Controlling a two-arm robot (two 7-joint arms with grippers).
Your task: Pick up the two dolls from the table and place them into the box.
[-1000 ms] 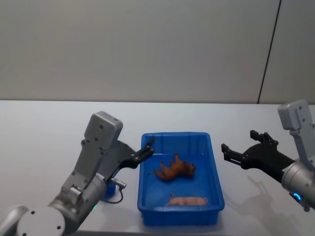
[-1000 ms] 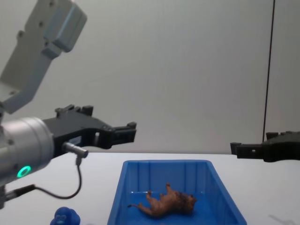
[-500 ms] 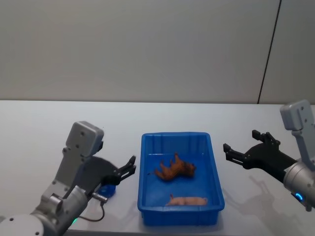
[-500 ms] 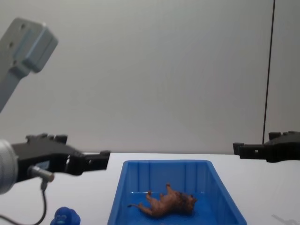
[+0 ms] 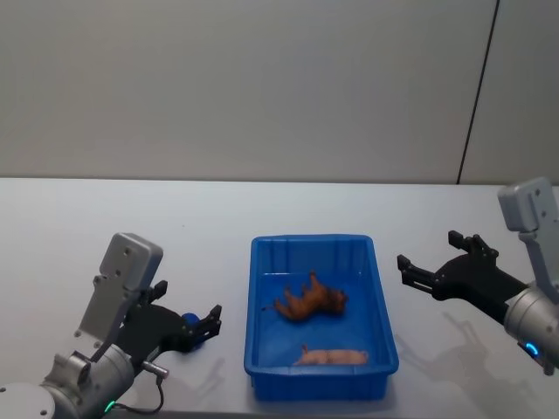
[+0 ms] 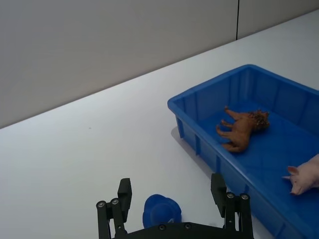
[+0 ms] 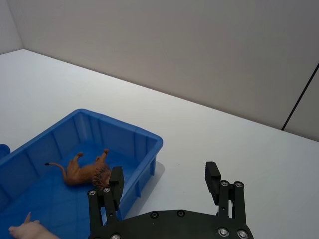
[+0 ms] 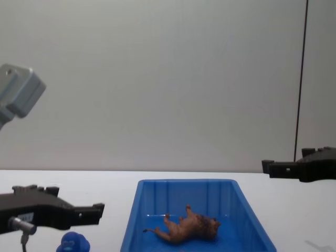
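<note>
The blue box (image 5: 312, 239) stands on the white table (image 5: 87, 227) in front of me. A brown lion doll (image 5: 310, 299) lies on its side inside it, also seen in the chest view (image 8: 186, 229). The bright blue doll (image 6: 160, 211) rests on the table left of the box (image 6: 199, 105). My left gripper (image 6: 171, 191) is open, low over that blue doll (image 8: 73, 242), which shows between its two fingers. My right gripper (image 5: 428, 253) hangs open and holds nothing, right of the box and above the table.
A pink pig figure (image 5: 332, 356) lies in the box's near end. The left arm's grey housing (image 5: 127, 271) rises over the table's left front. A dark vertical seam (image 5: 476, 87) runs down the wall behind.
My left arm has swung left and down from the box's left edge to the blue doll on the table. The right gripper has barely moved.
</note>
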